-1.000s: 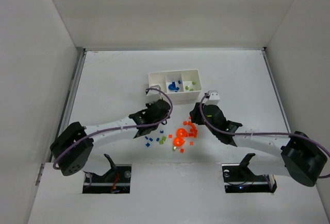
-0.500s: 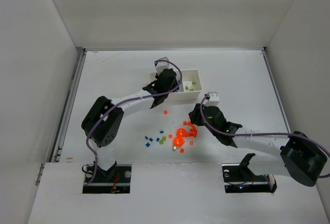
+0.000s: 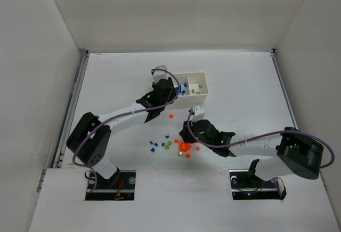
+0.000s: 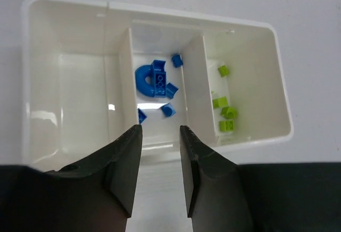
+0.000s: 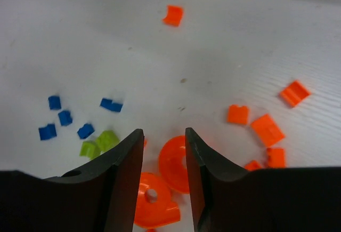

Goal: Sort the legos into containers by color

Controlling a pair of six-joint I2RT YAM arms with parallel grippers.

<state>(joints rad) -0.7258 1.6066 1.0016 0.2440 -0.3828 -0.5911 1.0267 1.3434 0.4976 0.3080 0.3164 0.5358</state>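
Near edge of desk (image 3: 240, 77), between the two arms: loose legos (image 3: 184, 146) in a scatter. From the right wrist, blue bricks (image 5: 64, 117) lie leftmost, yellow-green bricks (image 5: 98, 144) just beside them, and orange bricks (image 5: 256, 125) off to the right. Two rounded orange pieces (image 5: 171, 162) lie flat at the middle.

Right end effector (image 5: 162, 132): points down over the rounded pieces, fingers apart, nothing clamped. One orange disc shows in the gap.

Farther out, a lone orange brick (image 3: 171, 116) sits between scatter and tray.

Far: white tray (image 4: 69, 98), long axis left to right across the desk, three compartments in a row along it. The middle one holds blue pieces, including a curved arch (image 4: 146, 80); the right one holds green bricks (image 4: 226, 112).

Left end effector (image 4: 160, 128): over the tray's near wall by the middle compartment, fingers apart, gripping nothing.
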